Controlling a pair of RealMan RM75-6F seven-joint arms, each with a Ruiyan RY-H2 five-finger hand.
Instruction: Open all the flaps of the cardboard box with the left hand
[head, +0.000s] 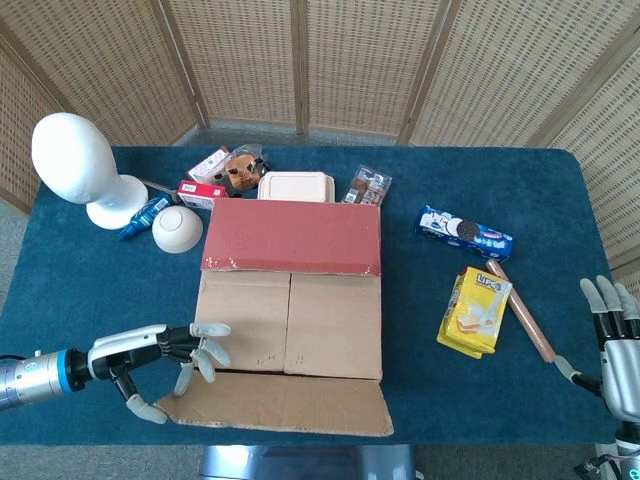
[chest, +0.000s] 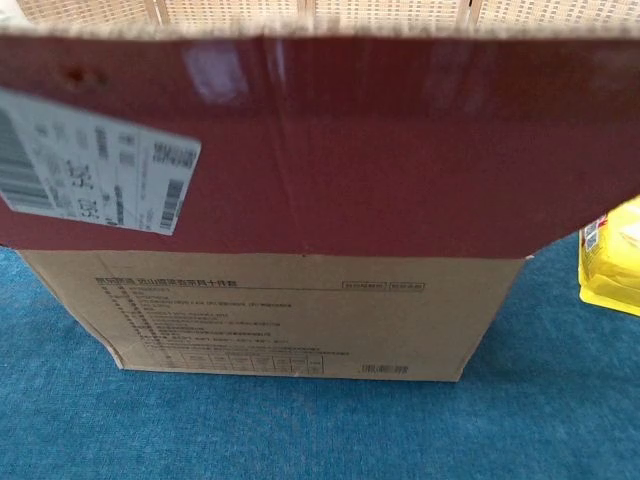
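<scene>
The cardboard box (head: 290, 325) stands mid-table in the head view. Its far flap (head: 290, 235) shows its red outer face and lies over the far part of the top. Two brown inner flaps lie shut beneath it. The near flap (head: 280, 403) is folded outward towards me, brown inner face up. My left hand (head: 165, 360) is at that flap's left corner, fingers (head: 207, 350) spread and touching its edge, holding nothing. My right hand (head: 615, 345) rests open at the table's right edge. In the chest view the near flap (chest: 320, 140) overhangs the box front wall (chest: 300, 315).
A white mannequin head (head: 80, 165), a white bowl (head: 177, 228), snack packs and a lidded container (head: 295, 186) crowd the area behind and left of the box. To its right lie a blue cookie pack (head: 465, 233), a yellow packet (head: 477, 310) and a wooden rolling pin (head: 522, 312).
</scene>
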